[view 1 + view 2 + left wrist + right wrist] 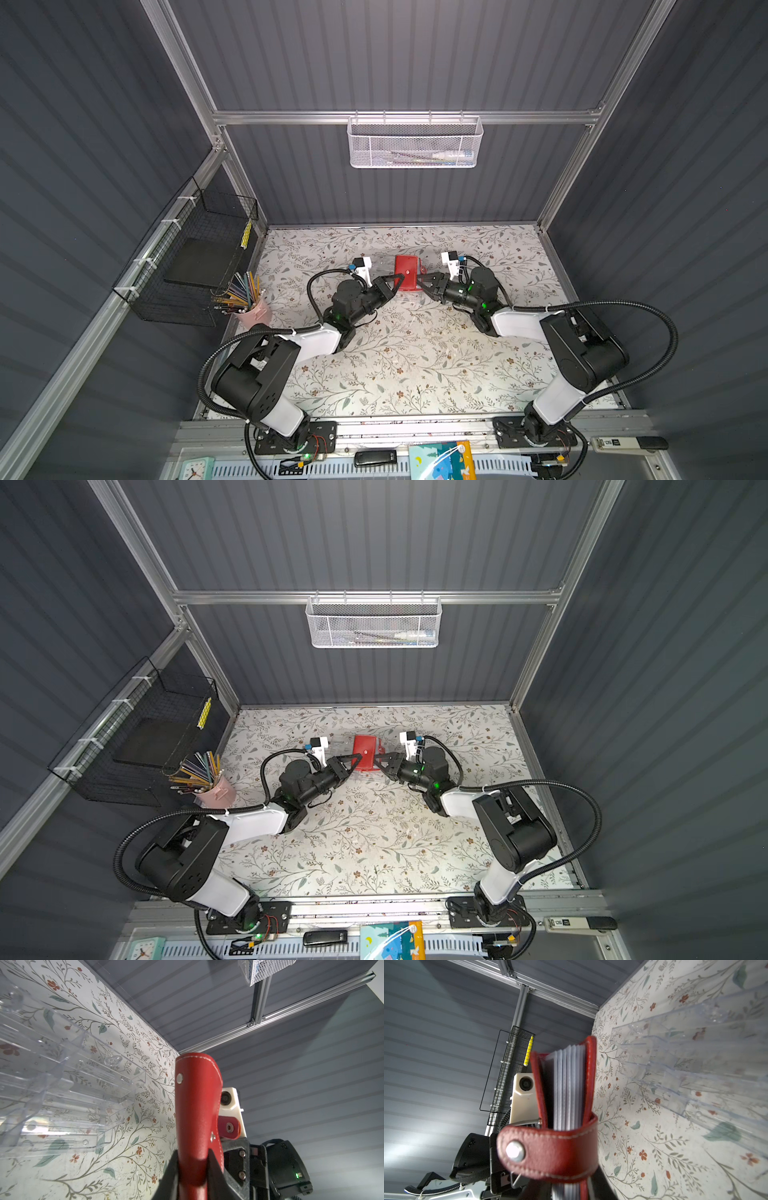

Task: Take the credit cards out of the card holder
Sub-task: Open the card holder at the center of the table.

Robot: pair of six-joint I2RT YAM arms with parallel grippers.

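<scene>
The card holder (406,272) hung between the two grippers above the far middle of the worktop (415,365). Its long axis ran across the line joining them. The left gripper (397,281) was clamped on the spine side. In the left wrist view its black fingers (214,1159) pressed both faces of the rounded red back (195,1115). The right gripper (422,278) met the opposite, open edge, directly ahead of its tips. In its wrist view the jaws flanked the lower part of the holder (588,1076), but I could not tell whether they were pinching it.

The coming move probably turned on that open edge. It faced the right gripper, so the right arm was the better placed to reach in, with the left acting as the anchor. The strap (550,1153) curled loosely across the opening, and its metal snap (515,1151) looked unfastened.

The cover was grained red leather-like material with pale stitching, soft enough to bow. A fan of thin, pale sleeves (566,1088) stood inside. No card could be picked out among them. A clear, rigid organizer (72,1084) lay on the floral worktop beyond both grippers.
</scene>
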